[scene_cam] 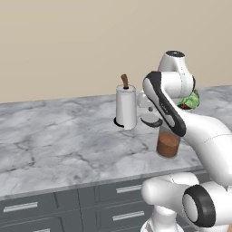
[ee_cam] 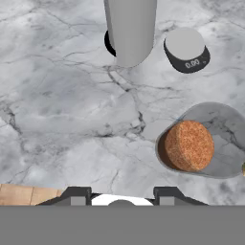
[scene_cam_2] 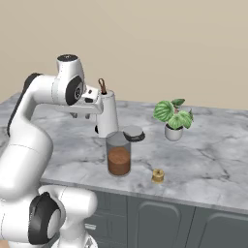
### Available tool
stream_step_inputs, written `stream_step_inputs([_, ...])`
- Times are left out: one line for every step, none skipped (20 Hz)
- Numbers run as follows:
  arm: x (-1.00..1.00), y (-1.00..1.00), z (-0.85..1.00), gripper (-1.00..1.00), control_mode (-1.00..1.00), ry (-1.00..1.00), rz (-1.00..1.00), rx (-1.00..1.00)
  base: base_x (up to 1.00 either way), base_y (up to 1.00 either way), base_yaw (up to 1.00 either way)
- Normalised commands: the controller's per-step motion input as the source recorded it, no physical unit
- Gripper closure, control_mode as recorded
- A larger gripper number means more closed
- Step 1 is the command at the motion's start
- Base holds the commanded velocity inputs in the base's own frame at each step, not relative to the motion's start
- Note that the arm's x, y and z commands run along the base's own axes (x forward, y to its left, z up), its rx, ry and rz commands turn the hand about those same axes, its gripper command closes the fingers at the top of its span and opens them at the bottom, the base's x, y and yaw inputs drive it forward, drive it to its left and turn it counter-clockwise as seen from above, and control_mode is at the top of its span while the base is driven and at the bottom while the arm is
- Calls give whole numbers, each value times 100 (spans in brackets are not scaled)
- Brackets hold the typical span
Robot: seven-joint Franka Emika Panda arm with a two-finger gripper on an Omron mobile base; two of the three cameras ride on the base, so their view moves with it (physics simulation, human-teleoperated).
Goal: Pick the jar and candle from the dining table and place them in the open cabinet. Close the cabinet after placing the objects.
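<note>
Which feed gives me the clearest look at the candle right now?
The right base view: the candle stands whole on the dining table, unobstructed, just right of the jar. In the hand view a tiny sliver at the right edge may be it; I cannot tell. The left base view gives no usable look at it.

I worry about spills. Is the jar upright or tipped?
Upright. The jar stands on its base on the dining table, walls vertical, its reddish-brown filling level in the lower half. The hand view looks down into its round mouth.

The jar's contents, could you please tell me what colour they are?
Reddish-brown, filling the lower half of the jar; clearest in the right base view.
</note>
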Motion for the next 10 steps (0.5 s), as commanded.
stream_step_inputs([0,-1,0,-100,-100,0,0,0,0,0,0])
stream_step_inputs([0,-19,0,-100,-100,0,0,0,0,0,0])
stream_step_inputs([0,-28,0,-100,-100,0,1,0,0,0,0])
stream_step_inputs([0,-31,-1,-100,-100,0,1,0,0,0,0])
stream_step_inputs([0,-35,-5,-100,-100,0,1,0,0,0,0])
stream_step_inputs([0,-39,-5,-100,-100,0,2,0,0,0,0])
stream_step_inputs([0,-38,-6,-100,-100,0,2,-1,0,0,0])
stream_step_inputs([0,-37,-6,-100,-100,0,2,-1,0,0,0])
stream_step_inputs([0,-36,-7,-100,-100,0,2,-1,0,0,0])
stream_step_inputs([0,-35,-8,-100,-100,0,2,-3,0,0,0])
